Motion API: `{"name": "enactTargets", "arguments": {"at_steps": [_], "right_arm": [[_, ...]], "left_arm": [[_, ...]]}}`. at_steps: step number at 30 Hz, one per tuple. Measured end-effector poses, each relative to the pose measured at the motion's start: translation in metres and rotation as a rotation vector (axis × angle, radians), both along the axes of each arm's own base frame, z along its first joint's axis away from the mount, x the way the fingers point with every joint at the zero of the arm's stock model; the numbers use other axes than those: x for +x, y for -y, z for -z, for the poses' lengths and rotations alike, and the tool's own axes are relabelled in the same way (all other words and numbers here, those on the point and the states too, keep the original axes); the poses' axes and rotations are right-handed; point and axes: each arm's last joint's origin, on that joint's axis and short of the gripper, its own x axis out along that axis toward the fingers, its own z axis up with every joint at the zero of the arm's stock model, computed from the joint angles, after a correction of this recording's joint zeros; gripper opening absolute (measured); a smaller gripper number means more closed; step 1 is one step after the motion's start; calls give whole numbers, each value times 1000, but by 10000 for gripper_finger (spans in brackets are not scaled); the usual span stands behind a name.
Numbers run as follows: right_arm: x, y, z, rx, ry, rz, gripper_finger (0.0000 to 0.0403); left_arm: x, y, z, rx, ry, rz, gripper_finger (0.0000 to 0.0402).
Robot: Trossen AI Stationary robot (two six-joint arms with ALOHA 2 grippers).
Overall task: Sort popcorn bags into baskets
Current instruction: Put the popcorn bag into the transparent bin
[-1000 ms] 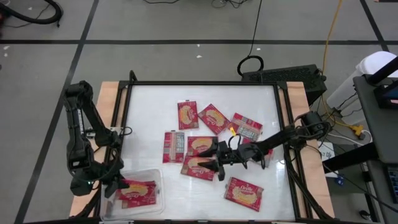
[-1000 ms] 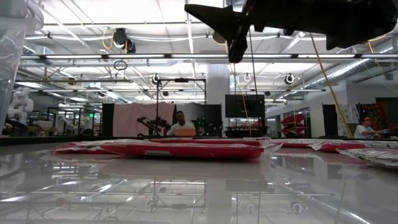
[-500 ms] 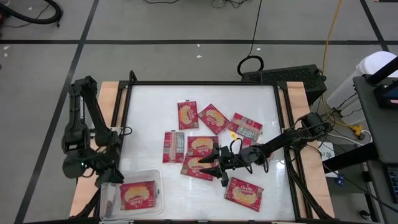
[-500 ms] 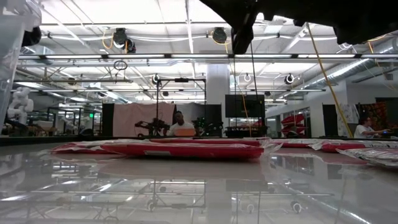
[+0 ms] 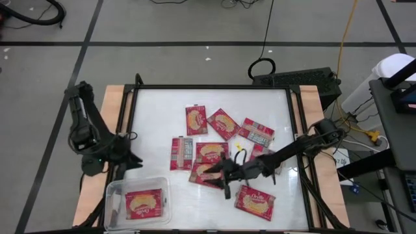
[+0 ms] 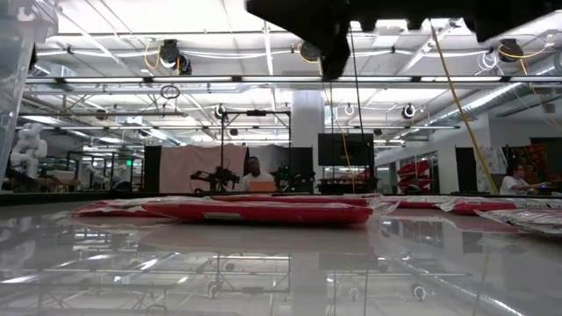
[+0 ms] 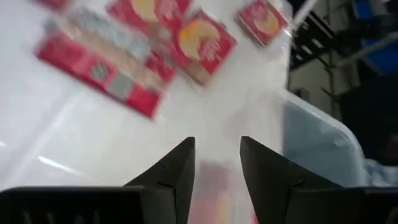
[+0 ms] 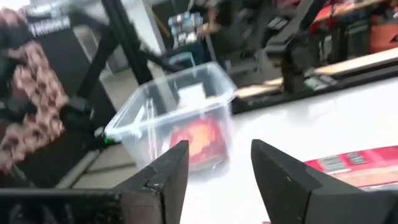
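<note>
Both grippers (left (image 5: 133, 160), right (image 5: 223, 180)) agape

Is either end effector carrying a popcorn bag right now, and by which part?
Nothing is held. The left end effector is open and empty near the basket; the right end effector is open and empty above the loose popcorn bags.

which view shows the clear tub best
The high view: the whole tub shows from above, one red packet lying inside. The right wrist view gives its side. The left wrist view catches a blurred corner, and the low view only an edge.

bright overhead light — glossy table glare, wrist views blurred
</note>
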Motion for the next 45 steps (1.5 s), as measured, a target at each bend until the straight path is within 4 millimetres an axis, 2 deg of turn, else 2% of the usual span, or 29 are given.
{"name": "enactTargets", "arguments": {"at_steps": [7, 16, 18, 21, 24, 30, 39, 42, 45], "right_arm": [[32, -29, -3, -85, -84, -44, 129], [55, -43, 16, -65, -94, -49, 89], [56, -43, 20, -65, -99, -49, 83], [55, -43, 21, -76, -116, -49, 75], [55, -43, 21, -100, -114, -52, 71], [56, -43, 21, -104, -108, -51, 70], [56, -43, 21, -103, -108, -50, 70], [56, -43, 21, -99, -108, -50, 70], [56, -43, 21, -99, -108, -50, 70]], "left_arm": [[21, -1, -11, 119, 147, 30, 131], [47, 17, -20, 219, 287, 95, 131], [52, 24, -23, 215, 332, 148, 131], [56, 42, -27, 201, 401, 317, 131], [57, 59, -23, 206, 412, 431, 131], [55, 90, -3, 163, 330, 499, 131], [34, 131, 8, 19, 334, 570, 130], [27, 142, 17, 2, 304, 596, 112], [21, 150, 22, -12, 285, 623, 76]]}}
